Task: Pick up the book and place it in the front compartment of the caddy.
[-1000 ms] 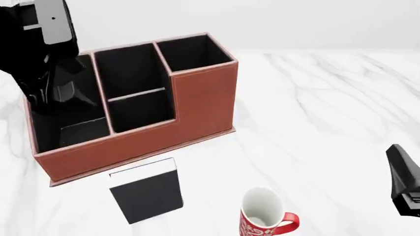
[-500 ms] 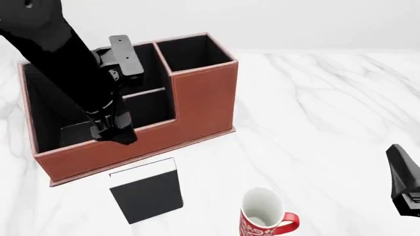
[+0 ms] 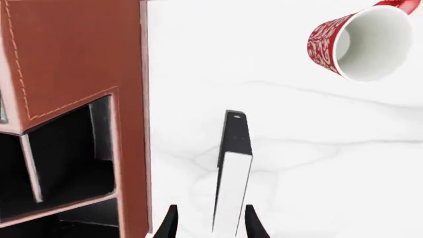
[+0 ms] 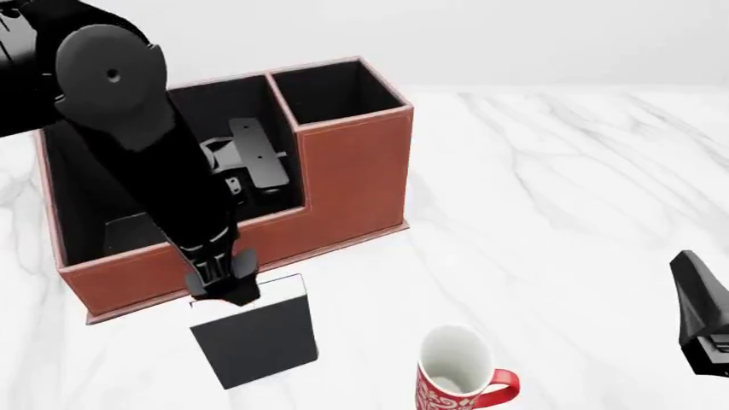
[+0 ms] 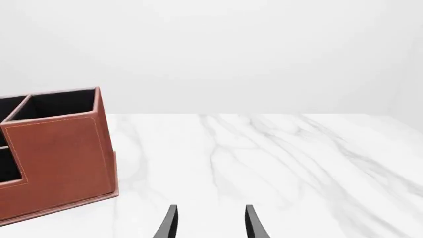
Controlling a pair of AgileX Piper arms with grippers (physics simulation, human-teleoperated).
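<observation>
Caddy [image 4: 341, 184] sits far left on the table [image 4: 569, 188]. Book [image 4: 256, 337] stands just near of its front wall. Mug [image 4: 456, 376] right of book, nearer. Left gripper [image 4: 222, 286] over book's top edge; right gripper [image 4: 706, 312] far right.

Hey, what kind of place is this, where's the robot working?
Likely a simulated desk setup: a white marble table holds a reddish-brown caddy, a black book and a red-and-white mug, against a blank pale backdrop.

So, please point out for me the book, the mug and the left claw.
book [image 4: 256, 337], front view, on its black cover.
mug [image 4: 453, 363], front view, on its white inside.
left claw [image 3: 210, 225], left wrist view, midway between the fingertips, either side of the book's white page edge.
</observation>
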